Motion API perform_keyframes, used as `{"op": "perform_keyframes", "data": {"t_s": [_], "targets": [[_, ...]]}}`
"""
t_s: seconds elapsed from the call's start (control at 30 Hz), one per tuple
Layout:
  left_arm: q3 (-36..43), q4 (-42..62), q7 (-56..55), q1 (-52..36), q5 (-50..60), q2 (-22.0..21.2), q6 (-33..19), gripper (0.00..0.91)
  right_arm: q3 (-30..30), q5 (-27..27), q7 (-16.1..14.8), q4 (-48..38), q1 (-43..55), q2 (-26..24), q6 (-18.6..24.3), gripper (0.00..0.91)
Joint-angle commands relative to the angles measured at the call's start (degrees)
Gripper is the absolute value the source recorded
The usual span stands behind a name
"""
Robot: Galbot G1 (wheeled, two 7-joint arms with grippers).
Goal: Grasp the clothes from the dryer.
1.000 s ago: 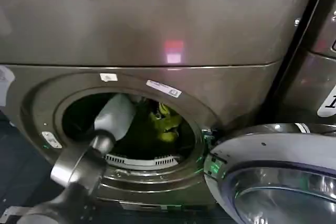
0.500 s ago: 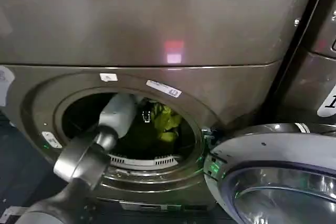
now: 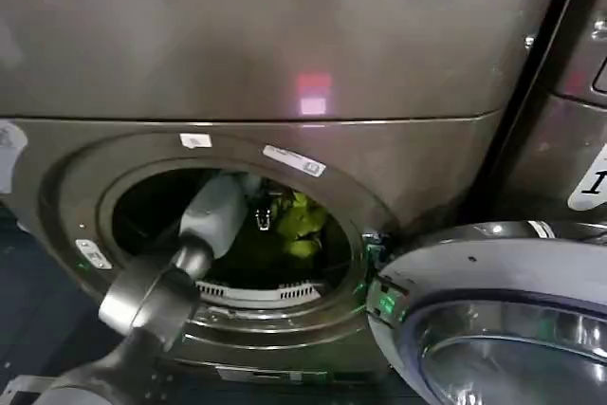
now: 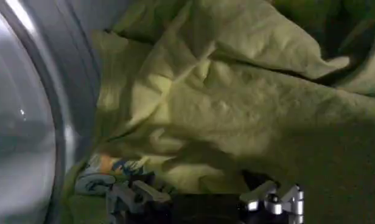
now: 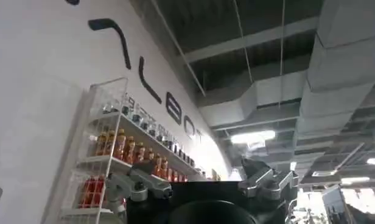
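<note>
Deep inside dryer [image 3: 285,54]: crumpled yellow-green clothes [image 4: 236,103]; left gripper [image 4: 206,198] jaws spread.

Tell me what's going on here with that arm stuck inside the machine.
The robot's left arm reaches through the round port of the dryer, whose door hangs open. The left gripper is open right at the yellow-green clothes in the drum, not yet gripping them. The right gripper is open, pointing at the ceiling.
</note>
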Motion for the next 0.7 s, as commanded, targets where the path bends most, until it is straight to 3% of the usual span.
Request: {"op": "perform_keyframes", "data": {"t_s": [0.03, 0.43, 0.7], "targets": [[0.27, 0.91, 1.66, -0.23, 0.1, 0.19, -1.03, 0.0, -0.63, -0.08, 0.01, 0.0, 0.49, -0.02, 0.1, 0.907], [-1.21, 0.21, 1.17, -0.14, -1.79, 0.49, -1.93, 0.0, -0.98, -0.13, -0.02, 0.15, 0.7, 0.43, 0.2, 0.907], [-6.8, -8.87, -13.34, 5.47, -5.53, 2.36, 0.89, 0.0, -2.13, -0.16, 0.01, 0.77, 1.58, 0.77, 0.19, 0.907]]}}
